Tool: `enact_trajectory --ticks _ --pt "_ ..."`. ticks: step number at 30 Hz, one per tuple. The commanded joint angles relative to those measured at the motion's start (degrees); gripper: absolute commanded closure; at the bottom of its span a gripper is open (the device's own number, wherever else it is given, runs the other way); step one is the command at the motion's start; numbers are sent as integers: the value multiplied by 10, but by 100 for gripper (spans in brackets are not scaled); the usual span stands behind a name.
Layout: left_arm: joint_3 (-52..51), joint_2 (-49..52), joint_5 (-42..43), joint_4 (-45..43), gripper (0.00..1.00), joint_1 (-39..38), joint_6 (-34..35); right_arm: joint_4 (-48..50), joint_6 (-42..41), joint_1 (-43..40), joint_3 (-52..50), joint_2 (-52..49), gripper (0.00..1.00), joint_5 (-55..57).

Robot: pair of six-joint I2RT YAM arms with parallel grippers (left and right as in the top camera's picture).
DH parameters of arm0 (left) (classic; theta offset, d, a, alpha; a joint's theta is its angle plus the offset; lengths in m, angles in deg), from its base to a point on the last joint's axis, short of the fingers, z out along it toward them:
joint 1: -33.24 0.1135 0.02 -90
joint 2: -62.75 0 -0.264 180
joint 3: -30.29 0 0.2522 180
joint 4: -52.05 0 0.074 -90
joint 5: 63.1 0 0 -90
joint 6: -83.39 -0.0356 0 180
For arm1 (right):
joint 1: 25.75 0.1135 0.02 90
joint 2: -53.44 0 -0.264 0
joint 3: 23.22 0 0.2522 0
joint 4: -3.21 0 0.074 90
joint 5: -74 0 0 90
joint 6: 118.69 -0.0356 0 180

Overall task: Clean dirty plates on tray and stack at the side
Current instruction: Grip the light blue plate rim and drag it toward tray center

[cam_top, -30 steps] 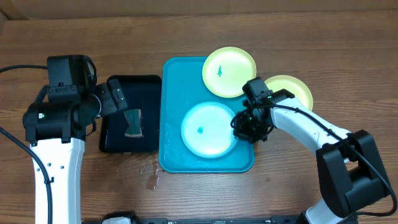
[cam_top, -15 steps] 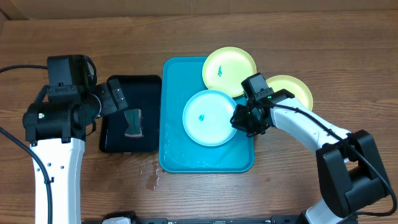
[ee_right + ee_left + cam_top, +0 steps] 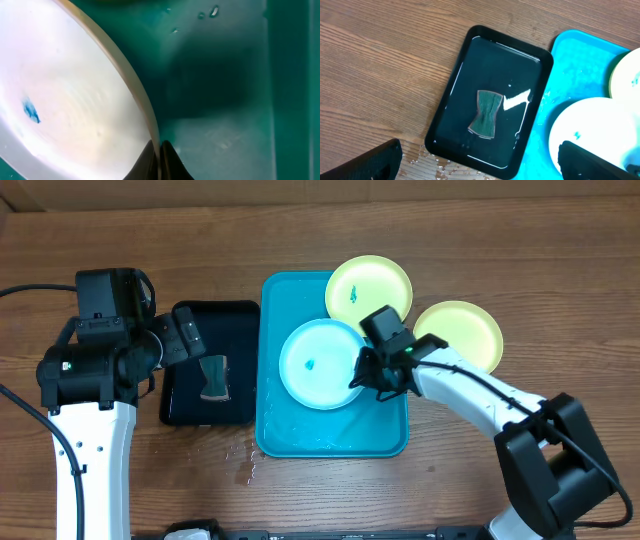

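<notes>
The light blue plate (image 3: 320, 363) with a small teal smudge is held tilted above the turquoise tray (image 3: 290, 435). My right gripper (image 3: 366, 376) is shut on its right rim; the wrist view shows the rim (image 3: 140, 97) pinched between the fingertips (image 3: 160, 150). One lime-green plate (image 3: 368, 295) with a teal smudge lies at the tray's far right corner. The other lime-green plate (image 3: 460, 332) lies on the table right of the tray. My left gripper (image 3: 480, 160) is open, above the black tray, holding nothing.
A small black tray (image 3: 210, 375) with water and a dark green sponge (image 3: 215, 377) lies left of the turquoise tray; it also shows in the left wrist view (image 3: 450, 95) with the sponge (image 3: 486, 113). Water drops lie on the wood near its front edge (image 3: 420, 157).
My right gripper has moved the light blue plate by its rim left and toward the far side over the tray. The left arm has not moved.
</notes>
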Motion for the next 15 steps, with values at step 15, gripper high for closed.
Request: enact_trajectory --ticks 15 --pt "14 0 2 0 0 3 6 7 -55 33 -2 -2 68 48"
